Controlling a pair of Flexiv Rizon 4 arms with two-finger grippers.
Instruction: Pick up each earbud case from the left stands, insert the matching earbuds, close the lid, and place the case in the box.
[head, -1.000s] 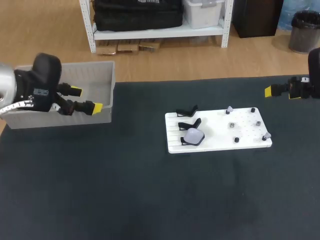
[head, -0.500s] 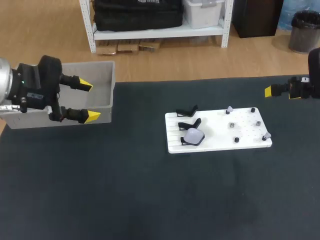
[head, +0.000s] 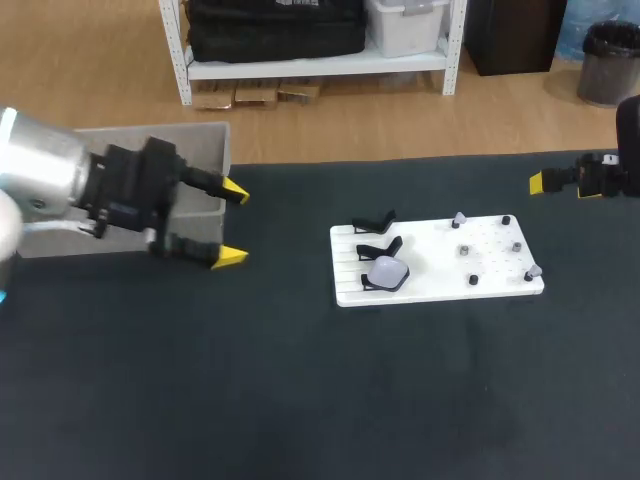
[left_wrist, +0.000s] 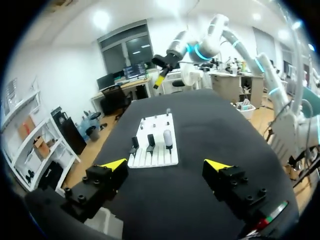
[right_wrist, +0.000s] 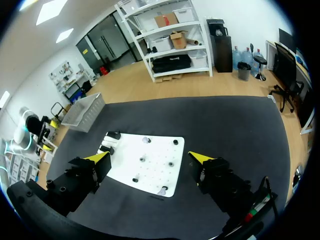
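Over the left side of the dark table, just beside the grey box, the left gripper hangs with its two yellow-tipped fingers spread wide and nothing between them. It points across the table toward the white board, which lies flat right of the middle, well apart from it.

On the board's left end stand three black stands in a row. The one nearest the front carries a pale earbud case, while the other two are bare. Across the board's right half two small earbuds sit apart from each other on pegs, too small to make out in detail.

At the table's far right edge the right gripper hangs clear of the board, its fingers also apart and gripping nothing. Seen from its own wrist, the board lies ahead of it on the table, with the box further off beyond it
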